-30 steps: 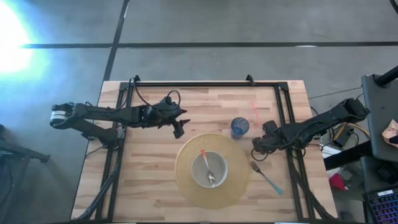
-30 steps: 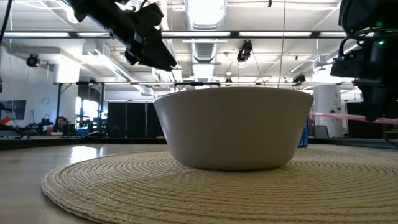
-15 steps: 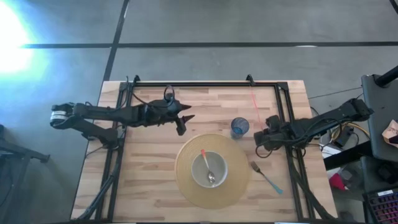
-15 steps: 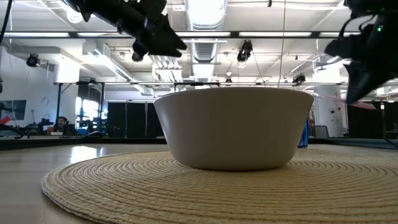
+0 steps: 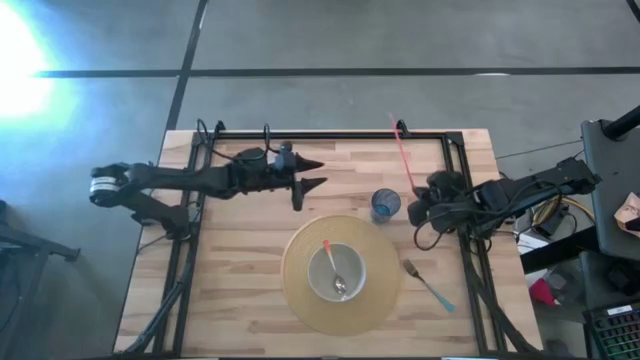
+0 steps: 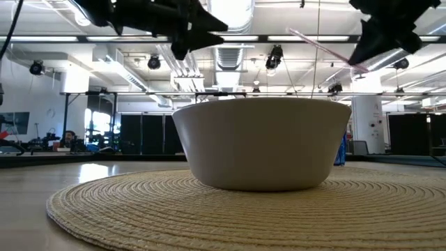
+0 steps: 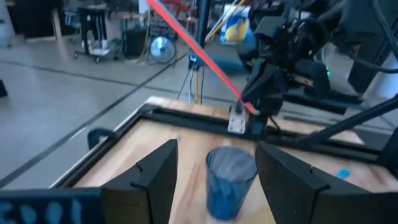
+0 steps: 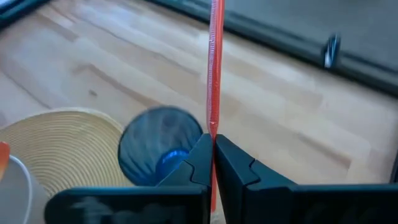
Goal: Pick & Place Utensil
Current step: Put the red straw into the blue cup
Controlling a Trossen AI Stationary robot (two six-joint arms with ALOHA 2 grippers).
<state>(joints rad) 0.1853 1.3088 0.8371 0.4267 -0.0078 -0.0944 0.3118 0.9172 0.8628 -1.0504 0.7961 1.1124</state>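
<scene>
A thin red straw (image 5: 403, 155) sticks out of my right gripper (image 5: 418, 205), which is shut on it above the table's right side, beside a blue cup (image 5: 386, 204). The straw (image 8: 216, 62) points toward the far edge and slants upward (image 6: 322, 49). A white bowl (image 5: 337, 272) with an orange-handled spoon (image 5: 332, 262) stands on a round woven mat (image 5: 296, 292). My left gripper (image 5: 315, 173) hovers open over the table's middle, level, its fingers aimed at the cup (image 7: 230, 180) without touching it. My right gripper pinches the straw between its two fingertips near the straw's near end (image 8: 213, 129). The fingers come from the table's right side, slanting down, and lie across the straw. The straw is lifted clear of the table and rises at a tilt away from the gripper.
A fork (image 5: 428, 285) with a teal handle lies on the wood to the right of the mat. A black frame (image 5: 330, 135) runs along the table's far edge and both sides. Bare wood lies between the left gripper and the mat.
My right gripper has risen and turned, staying shut, and has lifted the straw off the table; the straw now slants up toward the far edge. My left gripper has moved up and toward the far edge and tipped from slanting down to level.
</scene>
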